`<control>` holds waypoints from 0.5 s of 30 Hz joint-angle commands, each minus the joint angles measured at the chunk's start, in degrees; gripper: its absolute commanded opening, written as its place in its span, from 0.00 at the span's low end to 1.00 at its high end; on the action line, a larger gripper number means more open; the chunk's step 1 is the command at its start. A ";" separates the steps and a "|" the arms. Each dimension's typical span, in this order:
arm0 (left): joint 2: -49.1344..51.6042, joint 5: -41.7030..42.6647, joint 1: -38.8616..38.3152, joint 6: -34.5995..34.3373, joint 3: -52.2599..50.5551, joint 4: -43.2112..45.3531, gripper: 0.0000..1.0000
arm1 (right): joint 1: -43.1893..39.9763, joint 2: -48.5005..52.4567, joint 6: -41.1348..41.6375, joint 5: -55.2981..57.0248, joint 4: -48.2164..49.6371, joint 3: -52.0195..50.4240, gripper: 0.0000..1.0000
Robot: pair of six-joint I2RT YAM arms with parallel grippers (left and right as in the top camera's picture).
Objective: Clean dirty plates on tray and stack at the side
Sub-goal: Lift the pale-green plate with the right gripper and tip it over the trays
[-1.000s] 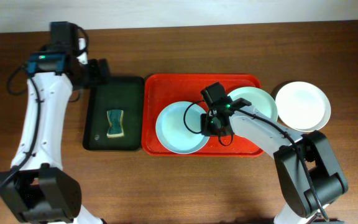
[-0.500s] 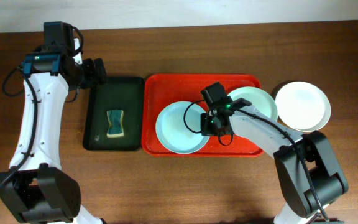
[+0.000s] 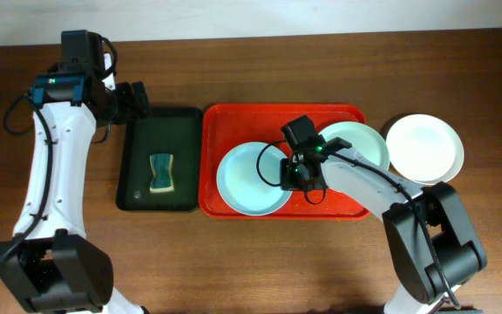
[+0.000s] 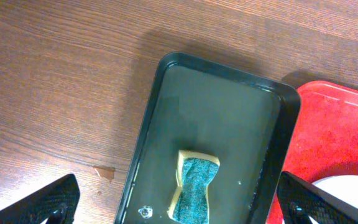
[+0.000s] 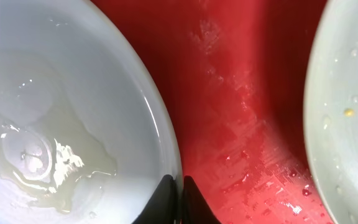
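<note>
Because the pale blue plate (image 3: pixel 247 179), lying left on the red tray (image 3: pixel 234 118), looks wet, stiff and slippery, my right fingers (image 5: pixel 194 208) clamp its thin rim; I fear it may slide. My left fingers (image 4: pixel 48 202) hang apart above the dark tray (image 4: pixel 229 112). The white plate (image 3: pixel 423 148) rests on the wooden bench (image 3: pixel 321 262).

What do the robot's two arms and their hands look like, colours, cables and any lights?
Both arms are built from white tubular links joined by black joints, on black bases. Thin black cables loop beside the left arm and the right arm. Each wrist shows a small green light. The left hand and right hand are black, each with two flat dark fingers.
</note>
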 commanded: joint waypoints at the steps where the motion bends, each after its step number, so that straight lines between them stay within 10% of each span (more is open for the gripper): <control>1: -0.35 -0.39 -0.02 -0.33 0.63 -0.09 0.99 | 0.52 1.16 0.46 0.96 0.13 -0.57 0.04; 15: -0.35 -0.39 -0.02 -0.33 0.63 -0.09 0.99 | -3.93 -2.93 0.44 -16.90 -8.33 10.86 0.04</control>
